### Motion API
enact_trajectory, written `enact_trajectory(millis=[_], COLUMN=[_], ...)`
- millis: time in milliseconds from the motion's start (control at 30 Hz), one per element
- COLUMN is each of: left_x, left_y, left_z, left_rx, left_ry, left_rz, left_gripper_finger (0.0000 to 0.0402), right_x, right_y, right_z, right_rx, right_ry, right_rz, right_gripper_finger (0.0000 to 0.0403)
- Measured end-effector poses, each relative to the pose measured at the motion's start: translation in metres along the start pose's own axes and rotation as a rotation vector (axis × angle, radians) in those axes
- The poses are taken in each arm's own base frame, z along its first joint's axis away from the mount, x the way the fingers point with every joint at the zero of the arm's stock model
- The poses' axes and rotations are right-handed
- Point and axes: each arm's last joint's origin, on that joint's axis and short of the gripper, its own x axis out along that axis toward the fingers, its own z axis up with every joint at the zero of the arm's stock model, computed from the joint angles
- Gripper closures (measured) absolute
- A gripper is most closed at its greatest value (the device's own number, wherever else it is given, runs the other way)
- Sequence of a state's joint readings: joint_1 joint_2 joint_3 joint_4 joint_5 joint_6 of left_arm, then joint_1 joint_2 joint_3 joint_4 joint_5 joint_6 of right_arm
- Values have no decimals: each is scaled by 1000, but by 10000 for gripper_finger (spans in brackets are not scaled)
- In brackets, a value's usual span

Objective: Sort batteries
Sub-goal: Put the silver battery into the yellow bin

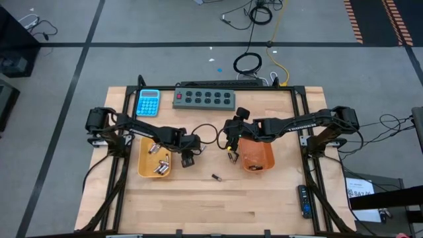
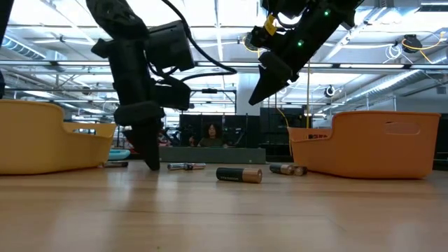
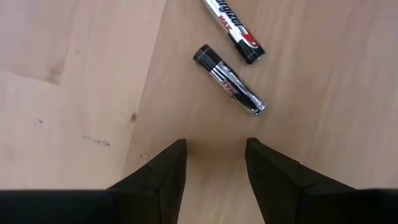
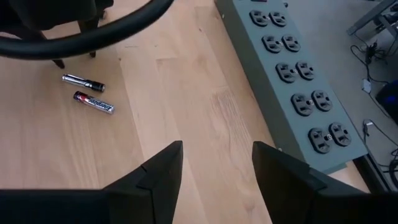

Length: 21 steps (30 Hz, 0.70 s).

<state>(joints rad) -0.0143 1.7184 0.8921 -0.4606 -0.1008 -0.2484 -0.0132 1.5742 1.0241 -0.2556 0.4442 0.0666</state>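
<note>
With its fingers spread and empty, the left claw (image 3: 214,163) hangs low over the desk (image 1: 264,205) just short of two dark batteries (image 3: 229,79) near the desk's middle, while the right claw (image 4: 216,163), also spread and empty, hovers higher beside the power strip (image 4: 292,68).

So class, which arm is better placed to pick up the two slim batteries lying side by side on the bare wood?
Probably the left. Its open, empty left gripper hangs low over the wood, with the two batteries just ahead. The right gripper, also open, sees them farther off, near the power strip.
</note>
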Motion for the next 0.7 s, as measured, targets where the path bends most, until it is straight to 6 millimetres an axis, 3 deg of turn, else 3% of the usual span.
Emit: enact_trajectory(millis=[233,367,700], left_x=[-8,-11,-10], left_y=[2,3,-1], left_z=[5,6,15], left_rx=[20,21,-93], left_ry=[-74,-69,-148], left_rz=[11,-69,-130], left_gripper_finger=[229,229,229], right_x=[0,0,0], right_y=[0,0,0], right_z=[0,0,1], right_rx=[0,1,4], right_ry=[0,0,-6], right_rz=[0,1,2], right_gripper_finger=[218,218,218])
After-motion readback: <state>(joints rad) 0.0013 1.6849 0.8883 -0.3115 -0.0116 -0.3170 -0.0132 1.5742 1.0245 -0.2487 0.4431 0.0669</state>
